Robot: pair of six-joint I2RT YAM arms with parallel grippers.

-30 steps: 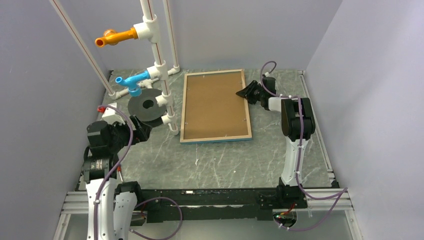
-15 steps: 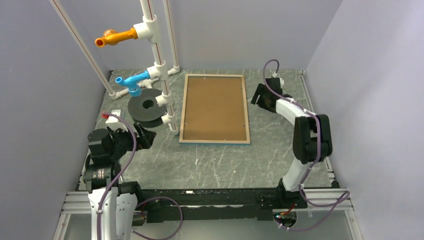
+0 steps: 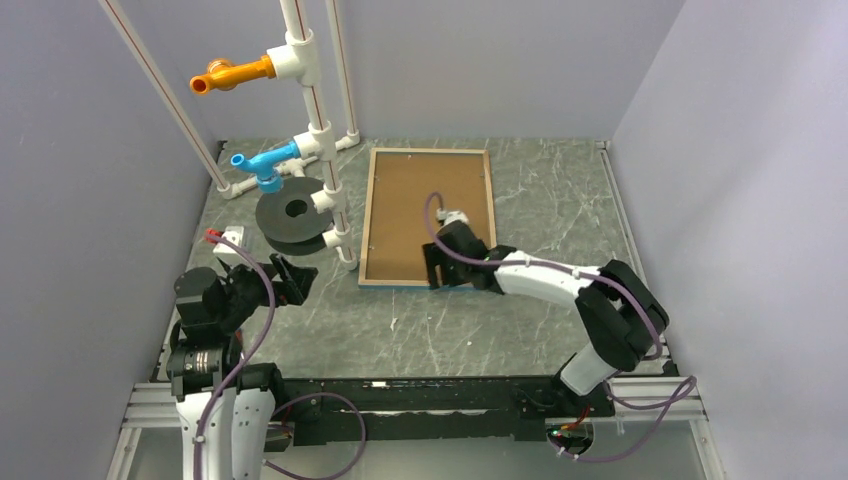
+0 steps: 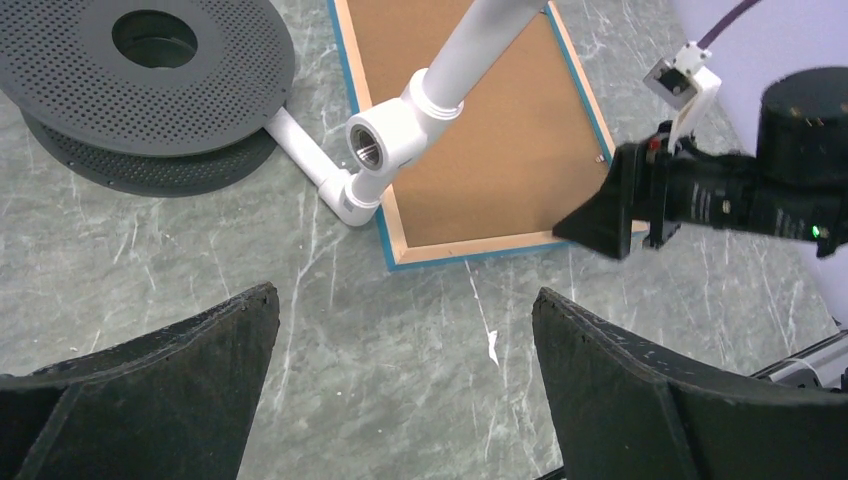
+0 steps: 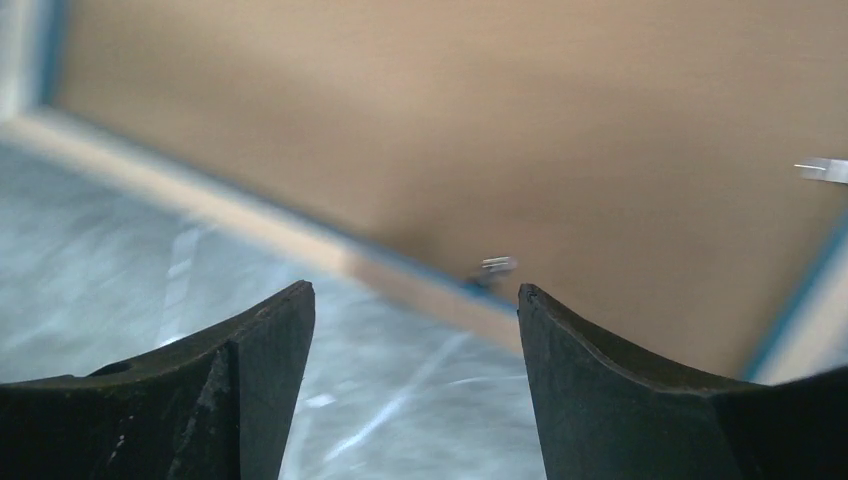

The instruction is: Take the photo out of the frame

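**Q:** Where does the frame (image 4: 470, 249) lie, and where is the photo?

**A:** Flat on the grey table (image 3: 450, 330), back upward, with the brown backing board (image 3: 425, 205) filling it. The long axis runs from the near edge toward the far wall. The photo itself is not visible. It is presumably under the board.

**Q:** Which arm is nearer?

**A:** The right. The right gripper (image 5: 415, 288) is poised over the frame's near short rim, toward the near right corner, with its fingers apart and nothing between them. The frame extends away from it along the long axis. A small metal tab (image 5: 497, 264) sits at the rim just ahead of the gap.

**Q:** And the left?

**A:** The left gripper (image 4: 405, 292) is spread wide and empty above bare table. It stands well apart from the frame, which lies ahead and to its right, beyond the white pipe stand (image 4: 400, 130).

**Q:** What does the next move turn on?

**A:** Probably on the near rim. The tab holding the board is in front of the right fingers.
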